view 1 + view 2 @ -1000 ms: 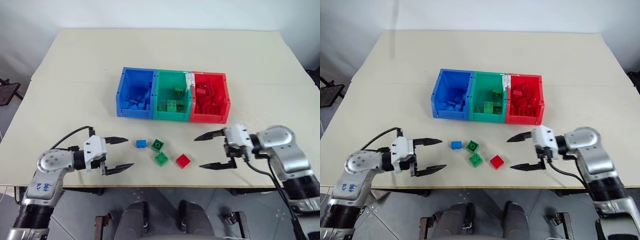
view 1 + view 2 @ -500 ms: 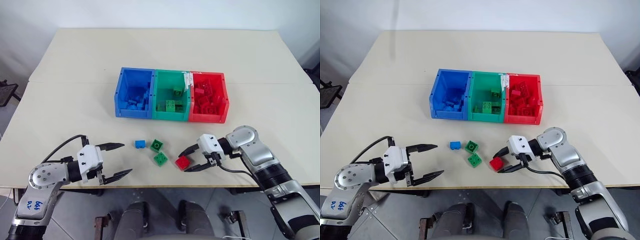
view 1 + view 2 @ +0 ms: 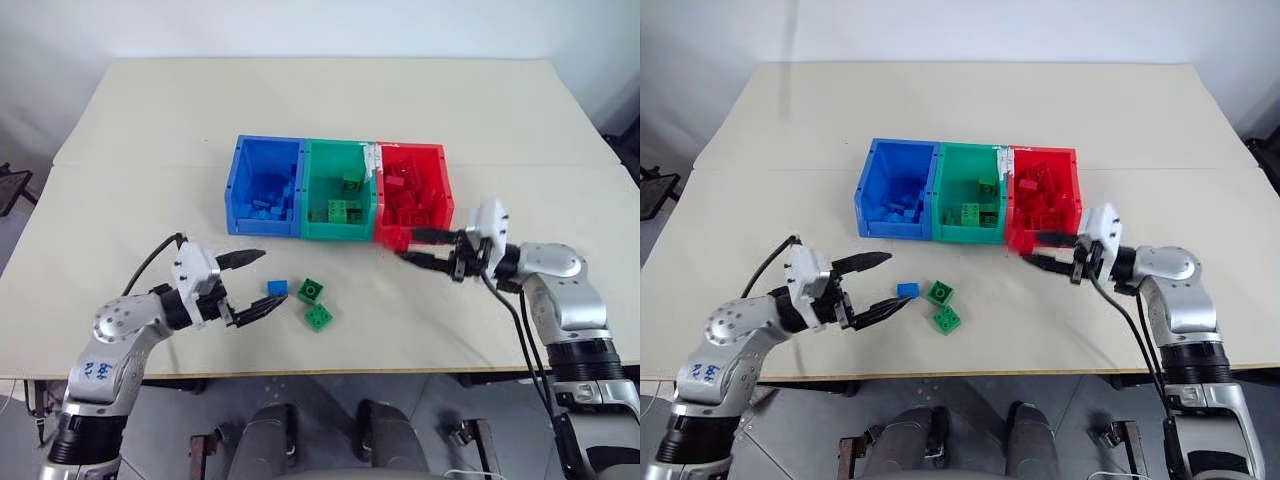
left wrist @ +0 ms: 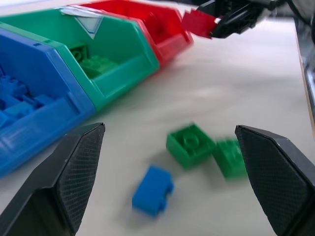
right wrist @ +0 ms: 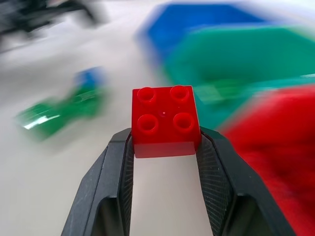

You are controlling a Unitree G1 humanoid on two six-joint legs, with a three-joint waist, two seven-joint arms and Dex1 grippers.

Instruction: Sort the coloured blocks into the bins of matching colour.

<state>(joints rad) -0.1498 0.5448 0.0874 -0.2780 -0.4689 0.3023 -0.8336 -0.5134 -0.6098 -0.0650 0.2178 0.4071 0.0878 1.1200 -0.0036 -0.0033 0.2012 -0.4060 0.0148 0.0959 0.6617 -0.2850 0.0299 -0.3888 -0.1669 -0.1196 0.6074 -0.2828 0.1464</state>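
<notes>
The right gripper point(image 5: 164, 147) is clamped on a red block point(image 5: 164, 128), studs facing the wrist camera, and holds it in the air just off the front edge of the red bin point(image 3: 438, 170). The left gripper point(image 3: 252, 285) stands fully spread and empty, low over the table point(image 3: 150, 130), with the blue block point(image 3: 278, 288) lying just beyond its fingertips.

Two green blocks point(image 3: 312, 291) point(image 3: 320, 316) lie beside the blue one, near each other; whether they touch cannot be told. All three sit in the open strip between the bins and the table's near edge.

The blue bin point(image 3: 236, 190), green bin point(image 3: 312, 160) and red bin form one joined row at mid-table (each already holds bricks of its own colour). Wide bare tabletop lies behind the row and on both flanks. A white label point(image 3: 376, 159) sits on the rim between green and red.
</notes>
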